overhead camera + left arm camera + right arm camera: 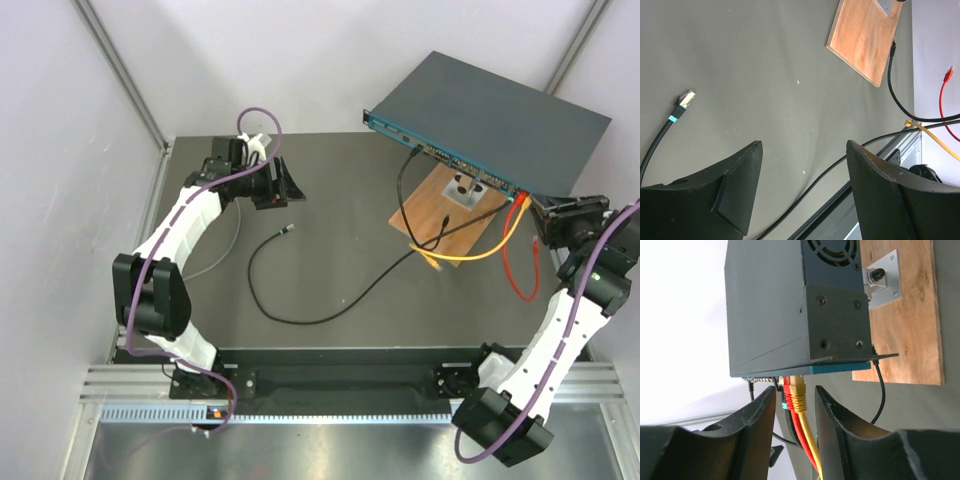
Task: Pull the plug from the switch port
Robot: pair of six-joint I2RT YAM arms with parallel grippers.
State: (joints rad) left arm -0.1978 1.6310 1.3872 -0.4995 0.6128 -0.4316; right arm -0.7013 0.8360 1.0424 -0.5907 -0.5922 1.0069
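Observation:
The switch is a dark grey-blue box at the back right, its teal socket face turned toward the table. In the right wrist view the switch fills the top. A yellow plug and a red plug sit side by side in its ports. My right gripper is open, one finger on each side of these two plugs, with a gap showing beside the yellow one. In the top view it is at the right end of the face. My left gripper is open and empty at the back left.
A brown wooden board with a metal bracket lies under the switch front. Yellow, red and black cables trail over the mat. A loose black plug lies ahead of the left gripper.

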